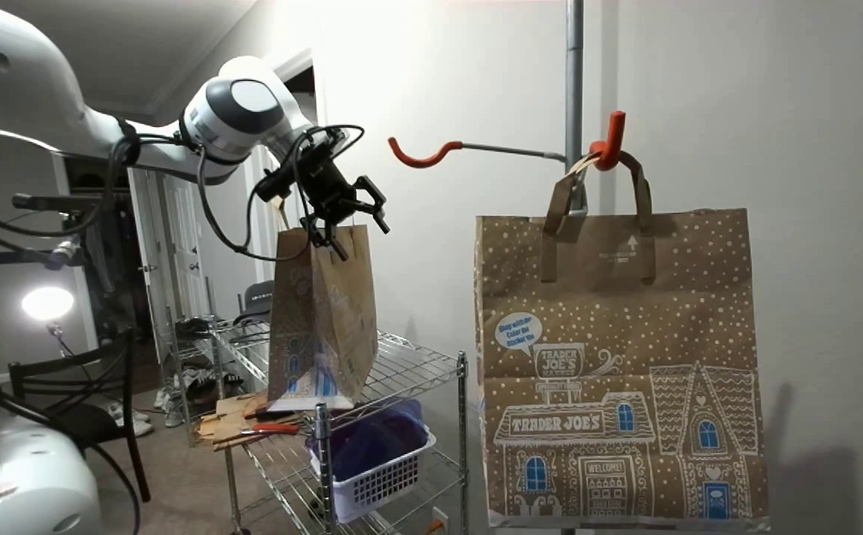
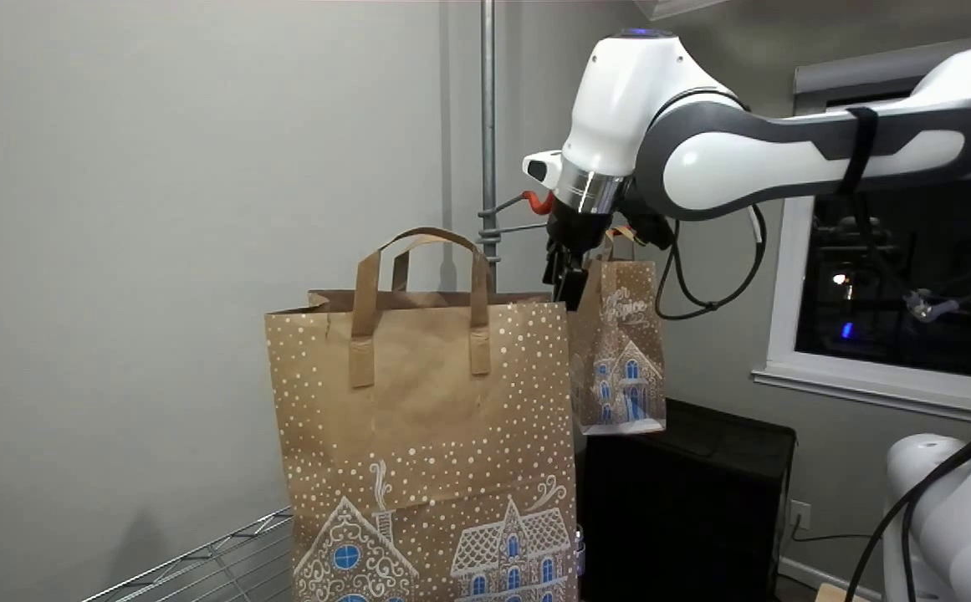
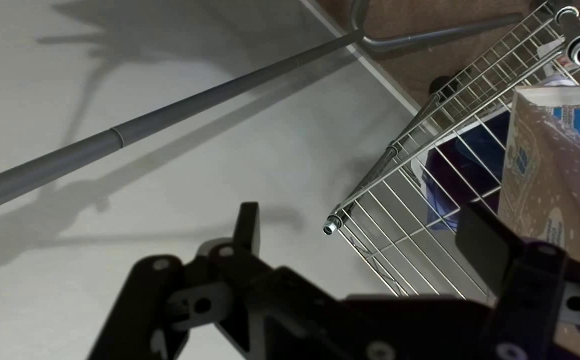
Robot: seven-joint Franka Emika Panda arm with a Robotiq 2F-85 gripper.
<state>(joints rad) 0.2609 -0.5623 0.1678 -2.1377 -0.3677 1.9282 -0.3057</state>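
Pale wall (image 2: 142, 251) backs your workspace, with a pole (image 1: 574, 82) before it carrying a red hook (image 1: 422, 163). Your bag (image 1: 327, 327) stands upright and open-mouthed on the wire rack (image 1: 420, 360), its base near one edge, at about seven o'clock from the claw (image 1: 364, 244) in an exterior view. You have the claw's fingers (image 3: 489, 250) spread apart with nothing between them; in the wrist view the bag sits toward three o'clock, just past one fingertip, and you cannot tell whether they touch.

From here, watch sideways drift. If you shift the claw toward the bag before clearing its rim, that near finger could shove or crease the paper side, and a bag that looks this light may slide or tip off the rack. Its handles (image 2: 365, 288) look soft: come at them off-centre and you would likely fold one down or pinch only one of the pair. The cable (image 1: 241, 250) looping behind the claw could also catch a handle on a low pass. Swing toward one o'clock in that exterior view without lifting and you risk knocking the hook; reach too far toward four o'clock and you may bump the hung bag (image 1: 617, 334) and set it swaying.
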